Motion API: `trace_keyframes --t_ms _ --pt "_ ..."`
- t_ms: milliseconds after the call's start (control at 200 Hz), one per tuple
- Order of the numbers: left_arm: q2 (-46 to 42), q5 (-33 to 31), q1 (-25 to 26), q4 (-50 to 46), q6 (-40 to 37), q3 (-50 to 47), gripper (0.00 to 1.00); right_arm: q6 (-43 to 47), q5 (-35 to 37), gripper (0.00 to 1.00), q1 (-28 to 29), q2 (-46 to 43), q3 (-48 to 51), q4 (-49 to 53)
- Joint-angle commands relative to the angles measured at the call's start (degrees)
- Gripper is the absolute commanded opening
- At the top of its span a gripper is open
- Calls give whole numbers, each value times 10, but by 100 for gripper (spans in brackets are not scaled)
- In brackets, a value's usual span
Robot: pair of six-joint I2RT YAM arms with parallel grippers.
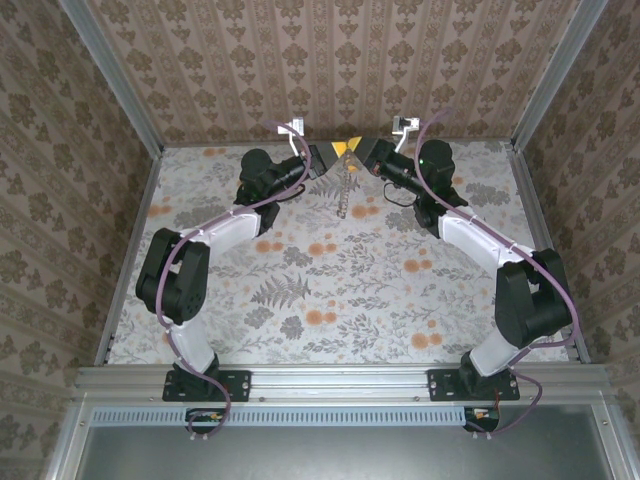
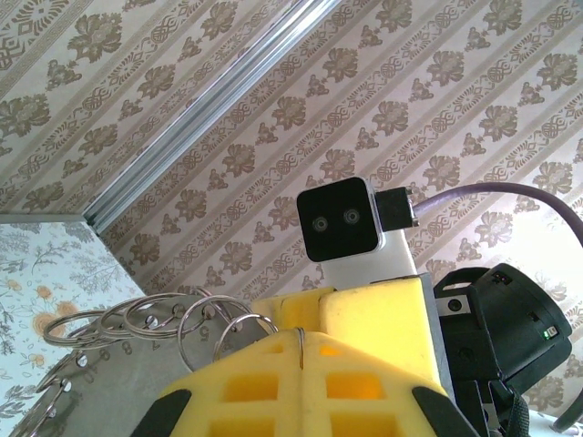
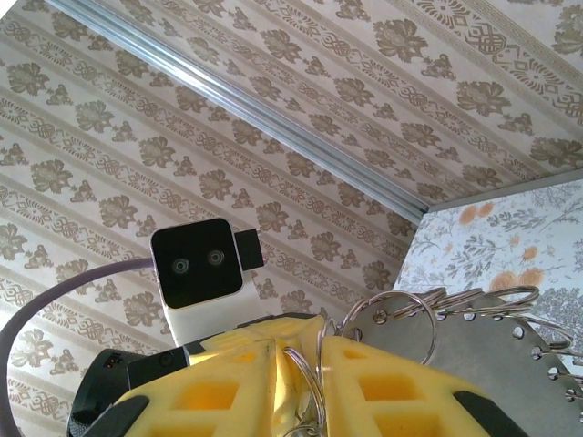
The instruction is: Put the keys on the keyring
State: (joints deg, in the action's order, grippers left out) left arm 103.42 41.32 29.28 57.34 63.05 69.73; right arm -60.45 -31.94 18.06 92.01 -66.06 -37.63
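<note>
Left hand (image 2: 301,373) clamped shut on thin keyring (image 2: 301,344) wire, seen from the left wrist. Right hand (image 3: 296,364) narrow, ring wire in gap, grip unclear. Ring-studded metal plate (image 3: 474,355) at its 3 o'clock. Top view: hands meet at tabletop (image 1: 300,300) 12 o'clock, plate dangling toward 6.

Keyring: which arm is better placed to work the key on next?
Probably right. The right end effector has the keyring in its open gap beside what looks like a gold-coloured key, so it can work it on. The left end effector is clamped shut on the keyring's wire, better suited to holding steady.
</note>
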Motion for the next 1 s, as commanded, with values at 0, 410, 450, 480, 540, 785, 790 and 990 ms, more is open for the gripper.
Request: trace_keyframes --t_ms 0,410,450,480,540,785,790,990 --pt "-20 0 4 37 5 1 0 -5 -23 21 10 4 -3 -35" --pt "-22 -3 4 36 2 -3 0 -4 -22 6 13 0 4 -33" --pt "-22 -4 4 36 2 -4 0 -3 -23 2 13 0 4 -32" --pt "-22 -3 4 36 2 -3 0 -1 -22 0 13 1 3 -31" --pt "-21 0 4 36 2 -3 0 2 -23 0 13 1 -1 -27" --pt "-34 23 -9 12 -15 2 23 25 -37 0 0 8 -20 -3" --pt "-35 23 -10 11 -15 2 24 26 -39 0 -1 8 -22 -2" --pt "-56 49 -52 -21 -35 0 40 54 -85 0 -17 21 -54 33"
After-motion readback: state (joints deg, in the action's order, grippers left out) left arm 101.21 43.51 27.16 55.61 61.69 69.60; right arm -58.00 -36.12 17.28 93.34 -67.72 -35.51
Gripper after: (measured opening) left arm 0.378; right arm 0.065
